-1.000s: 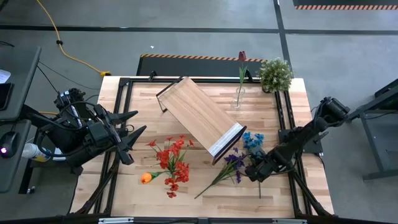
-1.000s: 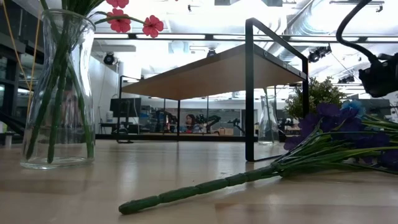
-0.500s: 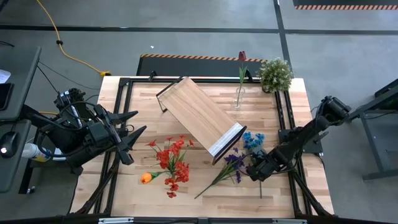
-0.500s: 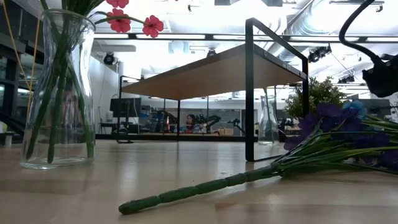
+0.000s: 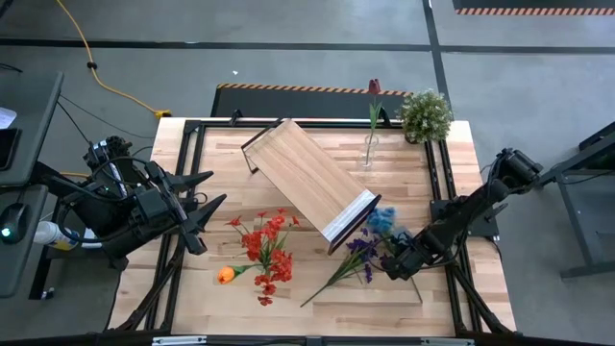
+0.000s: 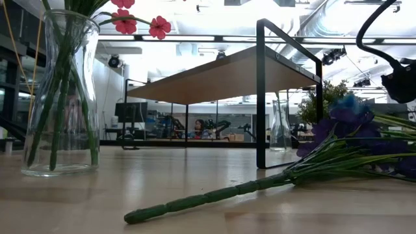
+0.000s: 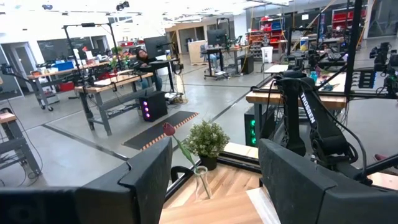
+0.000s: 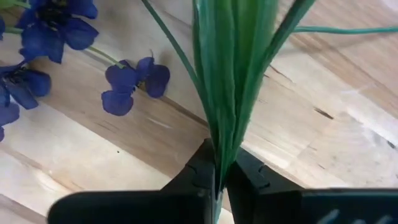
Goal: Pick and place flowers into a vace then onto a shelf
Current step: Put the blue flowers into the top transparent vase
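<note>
Right gripper (image 8: pixel 219 177) clamped shut on blue flower's stem (image 8: pixel 225 112), near shelf (image 5: pixel 309 179). Left gripper (image 5: pixel 204 217) empty, jaws parted, at table's edge.

Both arms are dark, jointed and strung with black cables, each ending in a tool with two black fingers (image 8: pixel 202 171).

A bushy potted plant (image 5: pixel 425 114) stands at the table's (image 5: pixel 317 317) far corner.

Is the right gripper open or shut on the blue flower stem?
Shut: the right gripper has its fingers pinched on the blue flower stem.
</note>
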Controlling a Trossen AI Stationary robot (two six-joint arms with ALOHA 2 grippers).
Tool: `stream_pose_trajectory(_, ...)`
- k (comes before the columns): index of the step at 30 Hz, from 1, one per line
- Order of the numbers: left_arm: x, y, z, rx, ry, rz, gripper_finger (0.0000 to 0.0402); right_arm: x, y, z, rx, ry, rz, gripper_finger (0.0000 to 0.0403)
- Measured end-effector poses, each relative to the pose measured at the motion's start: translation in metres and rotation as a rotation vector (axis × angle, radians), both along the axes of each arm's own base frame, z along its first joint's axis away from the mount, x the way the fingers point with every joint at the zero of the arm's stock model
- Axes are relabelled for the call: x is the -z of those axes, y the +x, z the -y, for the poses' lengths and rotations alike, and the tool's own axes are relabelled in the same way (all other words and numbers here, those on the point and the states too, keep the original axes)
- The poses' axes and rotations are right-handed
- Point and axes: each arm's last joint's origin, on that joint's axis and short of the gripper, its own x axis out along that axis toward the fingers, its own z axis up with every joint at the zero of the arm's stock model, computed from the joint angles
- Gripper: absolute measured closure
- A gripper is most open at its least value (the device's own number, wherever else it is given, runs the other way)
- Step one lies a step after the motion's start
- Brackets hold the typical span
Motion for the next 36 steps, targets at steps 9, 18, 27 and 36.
stream_pose_trajectory(9,0.000,0.000,0.000,0.000,0.000,0.000,0.0130,0.000,-0.002,0.001,0.024,-0.004,-0.035,0.0395)
stream_pose_trajectory(18,0.000,0.000,0.000,0.000,0.000,0.000,0.0131,-0.003,-0.004,0.003,0.030,-0.003,-0.028,0.0396)
stream_pose_trajectory(27,0.000,0.000,0.000,0.000,0.000,0.000,0.0130,-0.021,-0.013,0.011,0.037,-0.003,0.008,0.0397)
stream_pose_trajectory(36,0.000,0.000,0.000,0.000,0.000,0.000,0.0129,-0.043,-0.028,0.024,0.044,-0.009,0.049,0.0398)
